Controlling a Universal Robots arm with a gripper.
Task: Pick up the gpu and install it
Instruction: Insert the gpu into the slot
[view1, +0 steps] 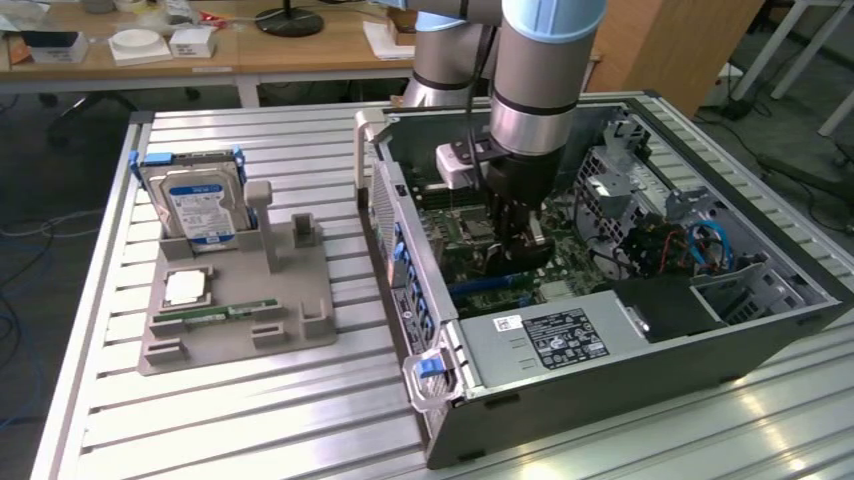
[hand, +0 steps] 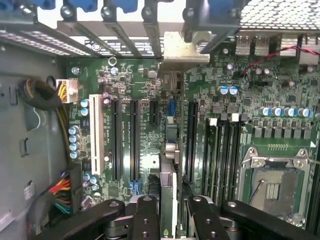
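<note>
My gripper (view1: 515, 240) is down inside the open computer case (view1: 601, 400), just above the motherboard (view1: 467, 225). In the wrist view the gpu (hand: 169, 170) is edge-on, a thin dark card running away from the gripper (hand: 172, 220), which is shut on it with one black finger on each side. Its silvery end bracket (hand: 186, 47) reaches the row of rear slot openings in the case wall. The card stands along the motherboard (hand: 130, 80) among the long black expansion slots (hand: 135, 140). Whether its edge sits in a slot I cannot tell.
On the exterior view's left, a grey holder tray (view1: 307, 330) carries the silver hard drive (view1: 200, 205), a processor chip (view1: 184, 288) and a green memory stick (view1: 214, 312). Inside the case are the power supply (view1: 547, 335), the drive cage with cables (view1: 667, 245) and the processor socket (hand: 275, 182).
</note>
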